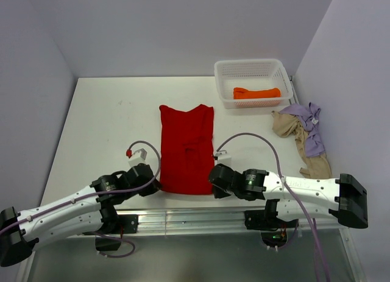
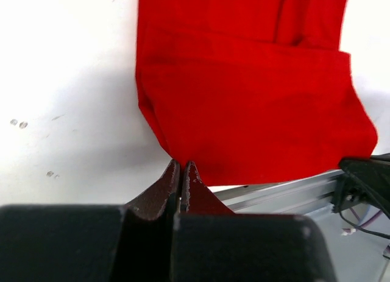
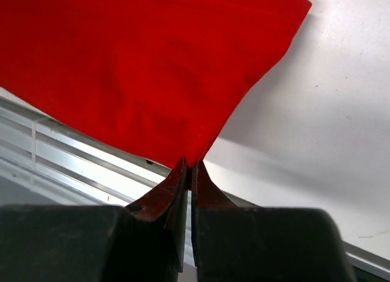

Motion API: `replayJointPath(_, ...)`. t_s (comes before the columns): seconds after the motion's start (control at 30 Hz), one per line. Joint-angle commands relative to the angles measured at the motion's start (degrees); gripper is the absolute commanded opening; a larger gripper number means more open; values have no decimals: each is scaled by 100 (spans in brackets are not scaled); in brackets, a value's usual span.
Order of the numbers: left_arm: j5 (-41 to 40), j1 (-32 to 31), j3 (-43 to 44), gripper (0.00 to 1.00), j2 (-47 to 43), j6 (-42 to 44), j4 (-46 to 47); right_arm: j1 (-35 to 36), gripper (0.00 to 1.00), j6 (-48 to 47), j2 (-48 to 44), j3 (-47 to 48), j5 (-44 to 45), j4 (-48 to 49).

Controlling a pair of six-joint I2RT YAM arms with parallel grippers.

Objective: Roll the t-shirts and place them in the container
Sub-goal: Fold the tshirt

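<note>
A bright red t-shirt lies folded into a broad rectangle in the middle of the table, its hem toward the arms. My left gripper is shut on the near left corner of the red t-shirt, the cloth pinched at the tips. My right gripper is shut on the near right corner, and red fabric runs into its closed tips. An orange t-shirt lies in the basket. Beige and lavender t-shirts are crumpled together at the right.
A white mesh basket stands at the back right corner. The aluminium rail runs along the table's near edge, just below the red shirt's hem. Walls close in at the left, back and right.
</note>
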Motion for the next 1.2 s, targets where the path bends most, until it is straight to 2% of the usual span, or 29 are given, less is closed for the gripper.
replayJointPath(0.0,83,141,388,0,61,250,-23,18,0,-273,2,443,211,-416)
replayJointPath(0.3,443,730,739,0,324,707,-49,-596,0,-984,230,847,-219,-293)
replayJointPath(0.7,1102,1846,1178,0,640,1384,126,-1669,0,-1943,493,1305,-1265,-12)
replayJointPath(1.17,1481,2409,1802,0,1739,1735,645,-2557,0,-2373,1328,1805,-1705,208)
